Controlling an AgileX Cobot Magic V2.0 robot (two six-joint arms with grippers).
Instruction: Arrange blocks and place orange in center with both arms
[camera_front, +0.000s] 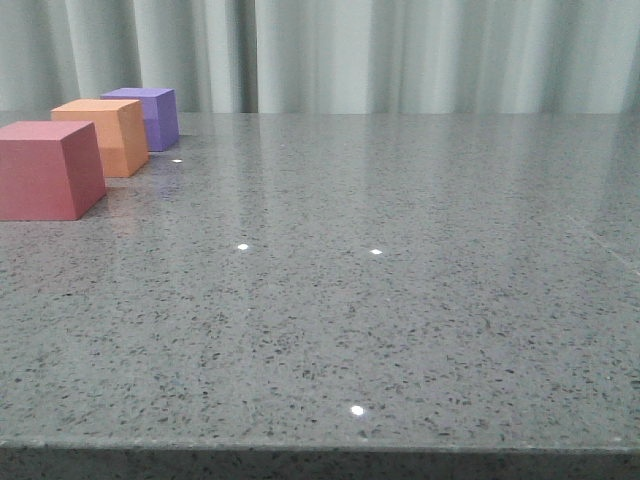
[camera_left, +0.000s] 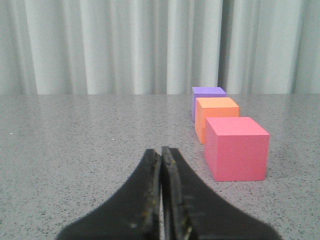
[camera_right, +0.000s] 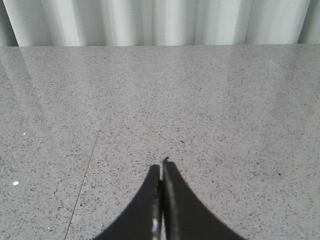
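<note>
the red cube (camera_front: 45, 168), orange cube (camera_front: 105, 135) and purple cube (camera_front: 147, 116) are sitting in a row at upper left of the desk (camera_front: 400, 300), orange already between them. left pincer (camera_left: 161, 152) and right pincer (camera_right: 161, 167) are resting closed, holding nothing; the arranging is looking finished.

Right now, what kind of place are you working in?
Probably a lab or test bench, not a home: a bare grey speckled tabletop, a plain pale curtain as backdrop, and only three cubes, red, orange, purple, in a row.
</note>
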